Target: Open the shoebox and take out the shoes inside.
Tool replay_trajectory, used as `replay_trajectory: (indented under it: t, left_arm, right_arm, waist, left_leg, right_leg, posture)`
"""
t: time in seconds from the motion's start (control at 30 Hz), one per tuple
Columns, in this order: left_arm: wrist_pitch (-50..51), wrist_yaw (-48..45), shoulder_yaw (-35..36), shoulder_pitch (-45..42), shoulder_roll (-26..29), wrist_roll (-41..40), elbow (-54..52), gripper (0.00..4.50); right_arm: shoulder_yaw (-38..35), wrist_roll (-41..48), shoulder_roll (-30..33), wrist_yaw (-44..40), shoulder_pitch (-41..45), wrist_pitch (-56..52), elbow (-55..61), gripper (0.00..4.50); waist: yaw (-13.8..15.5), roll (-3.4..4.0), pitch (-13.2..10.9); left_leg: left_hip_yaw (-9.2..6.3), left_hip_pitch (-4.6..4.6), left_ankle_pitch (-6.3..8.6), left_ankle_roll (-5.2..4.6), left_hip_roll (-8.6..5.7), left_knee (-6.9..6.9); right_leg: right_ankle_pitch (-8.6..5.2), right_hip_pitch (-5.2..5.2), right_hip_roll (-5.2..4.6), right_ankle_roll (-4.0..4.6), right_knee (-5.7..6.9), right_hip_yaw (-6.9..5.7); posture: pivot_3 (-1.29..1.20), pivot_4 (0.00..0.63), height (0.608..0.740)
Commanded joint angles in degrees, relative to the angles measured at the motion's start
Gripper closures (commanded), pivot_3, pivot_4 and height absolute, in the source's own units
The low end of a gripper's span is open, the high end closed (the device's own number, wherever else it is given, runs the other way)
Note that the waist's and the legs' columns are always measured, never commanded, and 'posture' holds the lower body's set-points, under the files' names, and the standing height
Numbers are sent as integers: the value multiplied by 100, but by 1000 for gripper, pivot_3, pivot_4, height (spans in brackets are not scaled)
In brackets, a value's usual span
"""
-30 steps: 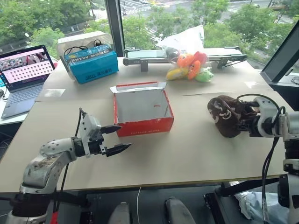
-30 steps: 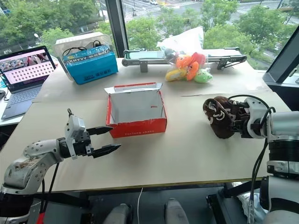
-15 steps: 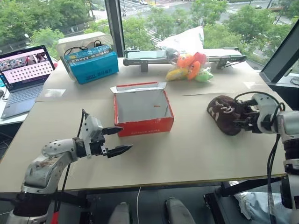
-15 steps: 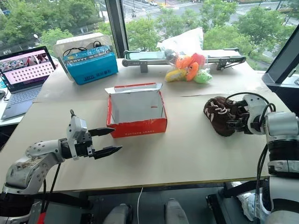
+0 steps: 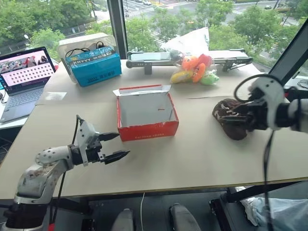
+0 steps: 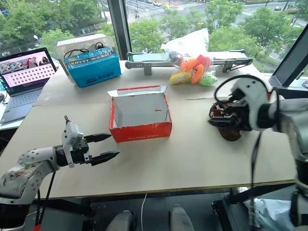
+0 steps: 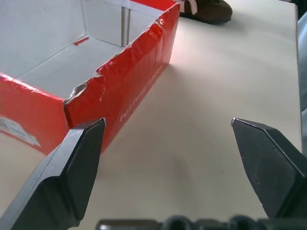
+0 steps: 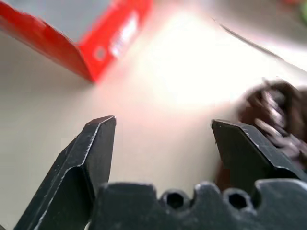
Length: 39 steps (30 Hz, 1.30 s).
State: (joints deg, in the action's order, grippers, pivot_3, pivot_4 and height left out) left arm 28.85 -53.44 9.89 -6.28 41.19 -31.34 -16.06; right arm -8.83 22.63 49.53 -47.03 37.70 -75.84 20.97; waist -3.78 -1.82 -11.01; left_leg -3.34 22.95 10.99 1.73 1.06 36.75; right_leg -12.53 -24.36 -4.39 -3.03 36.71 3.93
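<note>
Both shoes [image 5: 231,118] lie beside empty shoebox [image 5: 147,115].

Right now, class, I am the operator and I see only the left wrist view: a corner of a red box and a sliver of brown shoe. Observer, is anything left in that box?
Observer: No. The head views show the red box open, with its white inside bare.
Operator: Where are the shoes?
Observer: The shoes lie bunched together on the table, to the right of the box.
Operator: Is the right arm holding them?
Observer: No. In its wrist view the right gripper has its fingers open with nothing between them, and the shoes are off to one side.
</note>
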Motion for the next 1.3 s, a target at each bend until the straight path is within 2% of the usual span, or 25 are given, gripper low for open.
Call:
replay_trajectory:
  t: [0.03,0.13,0.2,0.33,0.43,0.5,0.57,0.7,0.97,1.3]
  left_arm:
    - [-101,519,302,252,-111,204,-104,0]
    - [-247,1021,527,572,-374,373,-78,0]
    - [-376,1679,709,670,-730,604,56,0]
    - [-696,2440,793,519,-1232,920,369,0]
    - [-1218,3450,881,46,-1718,1437,1168,0]
    - [-1644,4171,954,-280,-2022,1810,1694,0]
    - [-1869,4713,1055,-536,-2271,1969,2092,0]
    - [-2287,4947,882,-706,-2440,2234,2375,0]
    - [-2272,4675,785,-655,-2654,2067,2338,0]
    - [-2296,4531,750,-656,-2672,2033,2348,0]
  right_arm:
    - [-302,-450,-738,1259,-407,7,405,735]
    - [-370,-840,-1437,2164,-945,345,801,735]
    - [-399,-1284,-2027,2970,-1459,936,910,735]
    - [99,-2060,-2320,3778,-2301,2136,718,735]
    - [332,-2534,-2526,4295,-2749,3109,269,735]
    - [129,-2527,-2845,4561,-2883,3539,6,735]
    - [137,-2673,-2894,4701,-2994,3849,-233,735]
    - [127,-2752,-2974,4831,-3088,4190,-419,735]
    - [14,-2833,-2998,4984,-3099,4593,-798,735]
    - [33,-2897,-3103,4990,-3064,4778,-1016,735]
  waist:
    - [32,-4,1]
    - [121,-3,1]
    - [140,-3,1]
    - [189,-3,1]
    - [179,-5,4]
    - [167,-17,10]
    - [143,-20,13]
    - [117,-22,14]
    - [136,-25,16]
    - [132,-28,18]
  left_leg:
    - [0,3,0,0,-1,0]
    - [1,25,0,0,-4,0]
    - [0,37,0,0,-4,0]
    - [1,33,-1,1,-8,1]
    - [3,17,-1,2,-7,5]
    - [1,-4,-1,1,-6,5]
    - [1,-12,-1,1,-6,5]
    - [2,-8,0,1,-6,5]
    - [1,-9,0,1,-8,4]
    - [1,-10,0,1,-8,4]
  right_leg:
    - [0,-3,0,0,-4,0]
    - [2,-26,-4,-1,-2,1]
    - [3,-38,-5,0,1,1]
    - [6,-40,-7,-1,7,2]
    - [7,-23,-6,-1,4,3]
    - [7,2,-3,-1,3,1]
    - [7,11,-3,-2,2,1]
    - [9,8,-3,-4,-2,4]
    - [9,11,-4,-5,-1,3]
    - [9,14,-4,-5,-2,3]
  posture:
    - [0,150,715]
    - [0,150,715]
    - [0,150,715]
    - [0,150,715]
    - [0,150,715]
    - [0,150,715]
    - [0,150,715]
    - [0,150,715]
    - [0,150,715]
    - [0,150,715]
